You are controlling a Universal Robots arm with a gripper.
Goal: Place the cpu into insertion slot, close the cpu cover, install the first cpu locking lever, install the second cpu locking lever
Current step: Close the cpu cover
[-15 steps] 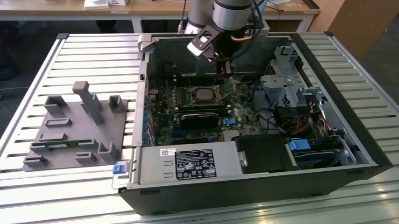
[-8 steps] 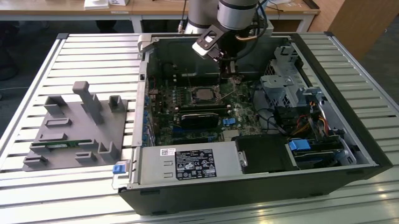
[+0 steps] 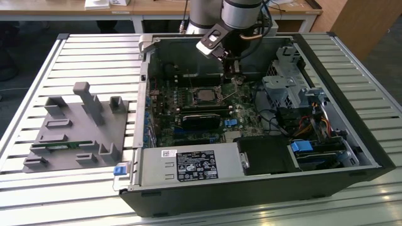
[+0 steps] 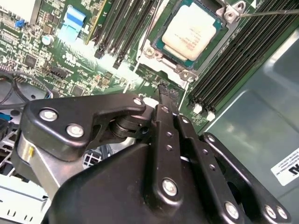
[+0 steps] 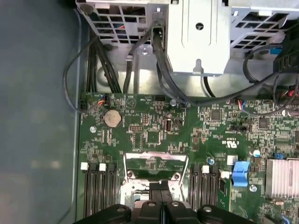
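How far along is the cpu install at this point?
Done: the small silver-topped square cpu sits in the black-rimmed insertion slot. In hand: the shut gripper is at the thin silver-framed cpu cover, which looks open. Left: closing the cover, both wire levers.

Exterior view overlooks the case [image 3: 251, 195]; both wrist views closely face the motherboard [image 5: 140, 122] [image 4: 126, 74].

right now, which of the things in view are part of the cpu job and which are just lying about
In the job:
cpu, seated in the insertion slot
cpu cover, raised
locking lever
gripper, shut, close to the cover

Just lying about:
grey fixture beside the case
power supply
memory slots
coin battery
drive cage
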